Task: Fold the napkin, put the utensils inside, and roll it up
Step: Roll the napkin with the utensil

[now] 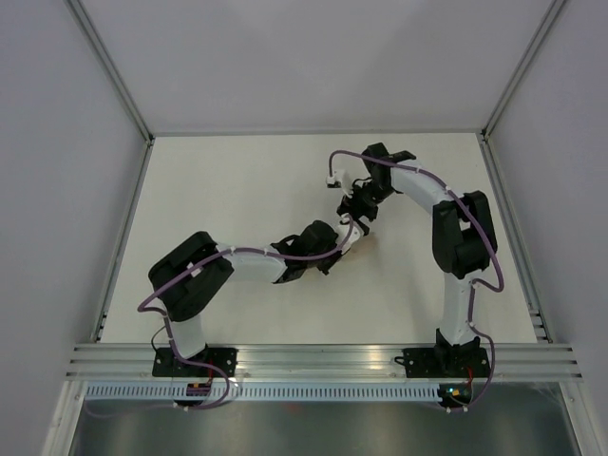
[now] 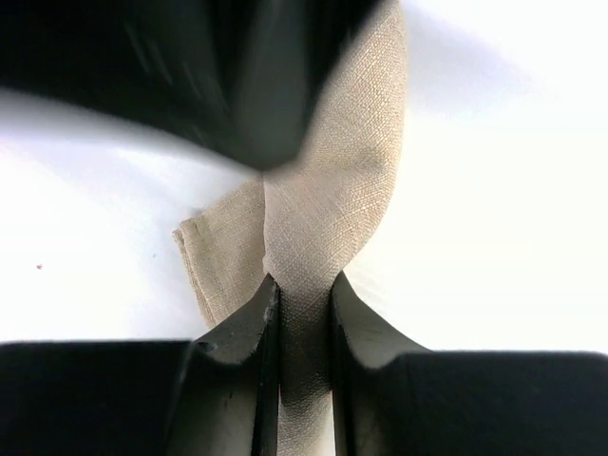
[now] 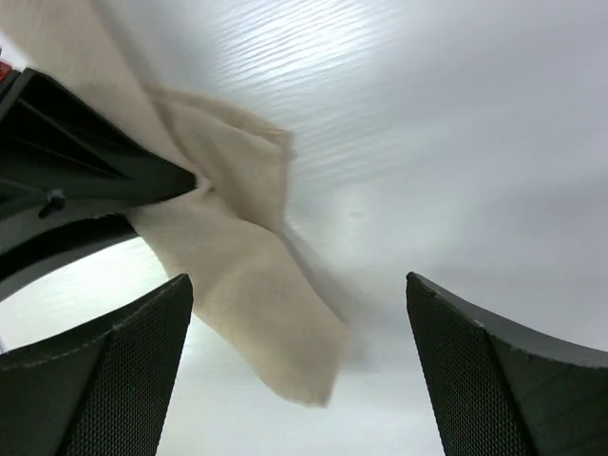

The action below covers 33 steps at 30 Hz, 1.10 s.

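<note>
A white table is seen from above, with the napkin near its middle, almost wholly hidden under two arms. The left arm is reached in from the napkin's near left, the right arm from its far right. The wrists are crowded together over the napkin, so a knock between them could be caused by any careless move.

The tan napkin is bunched and twisted rather than laid flat, and seems to be lifted off the table. The left gripper is clamped on a narrow waist of the cloth. With so little caught, the cloth could slip free or be set down creased, and a neat fold would be spoiled.

The right gripper is spread wide just beside the napkin, with nothing held. A grab at the loose hanging end could be missed.

No utensils can be seen in any view.
</note>
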Tool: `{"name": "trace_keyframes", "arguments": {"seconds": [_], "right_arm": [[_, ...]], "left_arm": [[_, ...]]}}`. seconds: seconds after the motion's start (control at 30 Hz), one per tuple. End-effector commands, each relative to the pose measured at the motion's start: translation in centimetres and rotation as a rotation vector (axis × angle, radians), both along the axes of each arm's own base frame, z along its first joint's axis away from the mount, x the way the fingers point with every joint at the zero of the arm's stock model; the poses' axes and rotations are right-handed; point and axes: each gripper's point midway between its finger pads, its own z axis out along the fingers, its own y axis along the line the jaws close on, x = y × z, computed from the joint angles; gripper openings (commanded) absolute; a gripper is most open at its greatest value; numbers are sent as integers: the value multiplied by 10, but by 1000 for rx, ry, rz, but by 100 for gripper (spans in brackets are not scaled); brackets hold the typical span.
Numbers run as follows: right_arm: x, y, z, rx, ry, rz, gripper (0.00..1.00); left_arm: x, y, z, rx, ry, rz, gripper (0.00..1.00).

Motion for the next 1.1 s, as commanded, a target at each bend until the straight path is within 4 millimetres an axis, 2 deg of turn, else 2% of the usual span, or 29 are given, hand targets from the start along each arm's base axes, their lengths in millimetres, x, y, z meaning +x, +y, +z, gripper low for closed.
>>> {"name": "trace_keyframes", "arguments": {"seconds": [0.0, 0.1, 0.2, 0.4, 0.53, 0.9, 1.03, 1.07], "right_arm": [[55, -3, 56, 81, -216, -242, 98], [75, -22, 77, 87, -288, -363, 98], [83, -42, 93, 87, -312, -460, 98], [72, -73, 117, 83, -329, -524, 98], [59, -84, 131, 79, -355, -531, 98], [32, -99, 127, 53, -360, -554, 98], [22, -100, 106, 30, -308, -558, 98], [22, -102, 100, 18, -300, -563, 98]], "left_arm": [[-30, 10, -32, -35, 278, 36, 2], [-32, 13, -37, -59, 357, 66, 2], [-29, 16, -45, -88, 470, 128, 2], [-26, 20, -61, -171, 711, 300, 2], [-20, 22, -64, -253, 829, 392, 2], [-2, 25, -84, -335, 952, 721, 3], [-5, 24, -86, -307, 924, 746, 3], [-5, 25, -86, -297, 916, 748, 7]]}}
